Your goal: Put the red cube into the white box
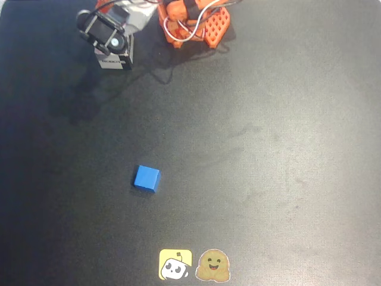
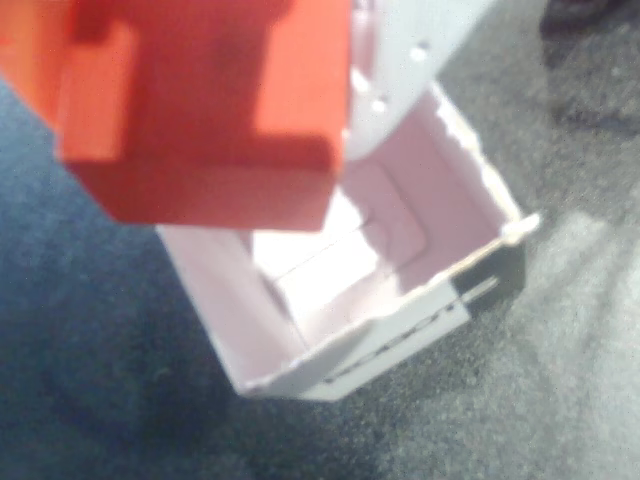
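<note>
The jaws hold the red cube (image 2: 200, 110) just above the open white box (image 2: 300, 350), which stands at the far corner of the bench (image 1: 268, 149). I'd centre the cube over the opening, then let go low; the blue cube (image 1: 146, 179) lies well apart.

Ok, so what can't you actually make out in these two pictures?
- Gripper, overhead view: the arm's wrist covers the fingers, so open or shut cannot be told.
- Red-orange block, wrist view: too close and blurred to tell whether it is the cube or a gripper part.
- White box: its label is too blurred to read, and that block hides part of the inside.
</note>
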Tool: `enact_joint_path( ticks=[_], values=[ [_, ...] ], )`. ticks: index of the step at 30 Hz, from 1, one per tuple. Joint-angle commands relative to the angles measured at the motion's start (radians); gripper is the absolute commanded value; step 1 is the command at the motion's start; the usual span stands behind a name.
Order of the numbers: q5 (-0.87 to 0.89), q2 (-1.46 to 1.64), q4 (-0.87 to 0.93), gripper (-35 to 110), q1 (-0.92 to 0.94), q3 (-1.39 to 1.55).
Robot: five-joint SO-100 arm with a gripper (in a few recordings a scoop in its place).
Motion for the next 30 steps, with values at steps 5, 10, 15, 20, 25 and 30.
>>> enact_joint_path(
  ticks=[5, 10, 15, 20, 25, 30],
  values=[
    [0.005, 0.005, -0.014, 15, 0.025, -0.002],
    [0.003, 0.043, -0.011, 17, 0.040, 0.005],
    [-0.002, 0.081, -0.049, 21, 0.046, 0.044],
    [0.025, 0.212, -0.081, 19, 0.049, 0.181],
    [-0.035, 0.207, -0.067, 19, 0.029, 0.126],
    [-0.078, 0.213, -0.064, 23, 0.026, 0.100]
  ],
)
